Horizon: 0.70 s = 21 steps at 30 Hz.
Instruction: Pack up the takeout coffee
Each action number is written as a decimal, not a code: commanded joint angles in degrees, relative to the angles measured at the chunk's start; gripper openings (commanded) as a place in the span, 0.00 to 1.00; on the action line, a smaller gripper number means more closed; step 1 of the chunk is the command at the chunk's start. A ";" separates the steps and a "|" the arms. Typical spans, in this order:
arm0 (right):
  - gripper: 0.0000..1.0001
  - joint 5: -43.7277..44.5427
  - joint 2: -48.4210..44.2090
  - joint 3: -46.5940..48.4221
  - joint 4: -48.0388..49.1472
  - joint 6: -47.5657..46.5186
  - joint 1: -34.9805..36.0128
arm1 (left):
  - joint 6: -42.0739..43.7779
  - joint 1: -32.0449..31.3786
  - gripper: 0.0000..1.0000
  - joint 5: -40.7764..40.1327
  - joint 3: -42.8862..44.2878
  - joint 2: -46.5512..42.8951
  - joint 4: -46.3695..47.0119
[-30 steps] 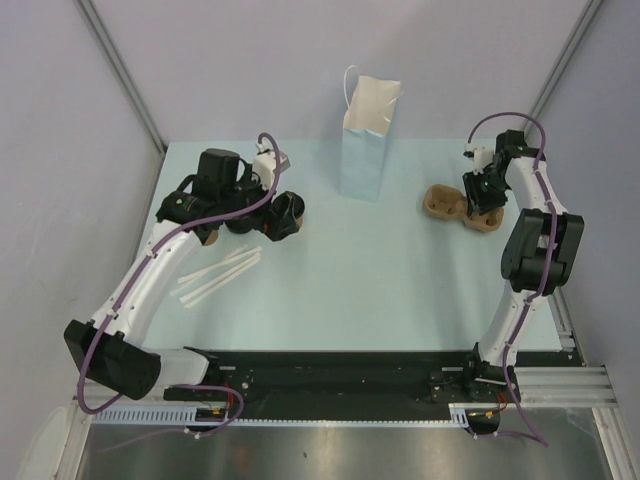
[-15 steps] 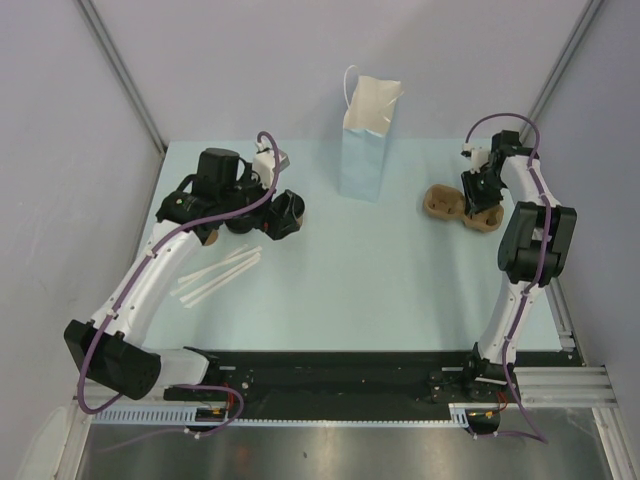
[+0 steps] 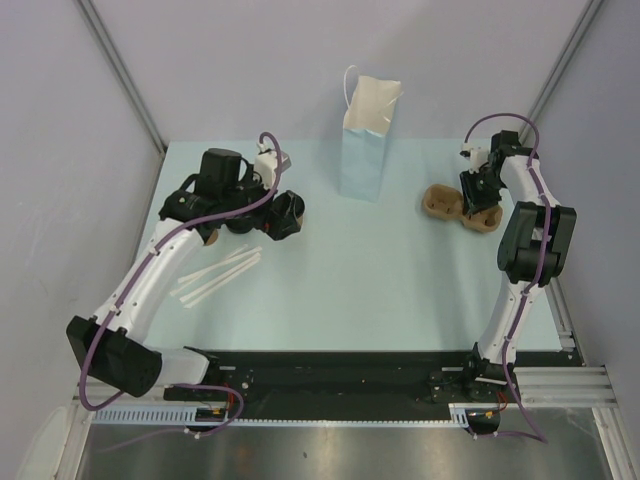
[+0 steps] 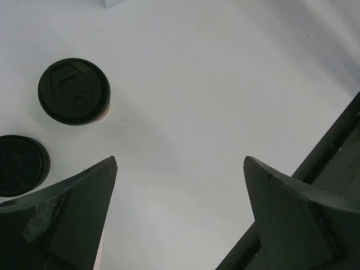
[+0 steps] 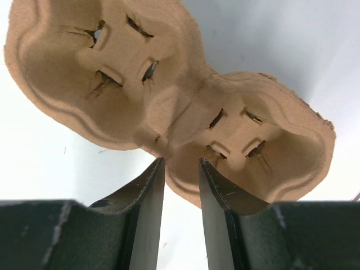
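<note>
The pale blue worktop point(image 3: 380, 290) carries everything, with the left arm point(image 3: 150, 275) bent over its left side and the right arm point(image 3: 530, 250) reaching to its far right corner. A tall white paper bag point(image 3: 365, 145) stands upright and open-topped at the back, near the middle.

To the right of the bag lies a brown pulp cup carrier point(image 5: 163, 95) with two round wells, flat on the worktop. The right hand point(image 5: 180, 161) is not gripping it yet: the right wrist view shows the two fingers part open, over the carrier's near rim just beside the narrow waist between the wells.

On the left, near the front, a few white straws point(image 3: 215, 273) lie side by side at a slant.

The takeout coffee point(image 4: 74, 91) stands upright on the worktop on the left side, its black lid on and a sliver of brown cup showing at the lid's edge. It sits beyond the left hand point(image 4: 180, 160), off to one finger's side, untouched and apart from the bag. That hand is released, its fingers spread wide over bare worktop.

Just beside the coffee lies a second black lid point(image 4: 21, 165), cut by the frame edge; whether a cup is beneath it cannot be told.
</note>
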 commanded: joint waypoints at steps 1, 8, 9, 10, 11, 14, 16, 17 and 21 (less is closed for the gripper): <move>0.35 -2.49 -0.18 2.69 -1.32 0.39 0.03 | -0.75 -0.34 0.99 1.09 0.09 0.30 1.30; 0.35 -2.41 -0.45 2.95 -1.76 -0.05 0.12 | -0.67 -0.34 0.99 1.09 0.01 0.30 1.74; 0.35 -2.23 -0.45 2.95 -1.85 -0.22 0.12 | -0.58 -0.26 0.99 1.00 0.27 0.39 1.57; 0.35 -1.97 -0.36 3.04 -1.76 -0.23 0.03 | -0.67 -0.34 0.99 1.18 0.44 0.65 1.39; 0.34 -1.62 -0.27 3.04 -1.85 -0.31 0.12 | -0.75 -0.34 1.00 1.26 0.53 0.83 1.48; 0.34 -1.44 0.25 2.87 -1.85 -0.31 0.03 | -0.84 -0.26 0.99 1.27 0.89 1.09 1.30; 0.32 -1.44 0.43 2.87 -1.85 -0.31 0.03 | -0.84 -0.34 1.00 1.27 1.06 1.09 1.30; 0.32 -1.53 0.60 2.87 -1.85 -0.31 0.03 | -0.76 -0.34 0.99 1.18 1.06 1.00 1.30; 0.31 -1.53 0.87 2.78 -1.76 -0.31 0.12 | -0.75 -0.34 1.00 1.00 0.89 1.00 1.21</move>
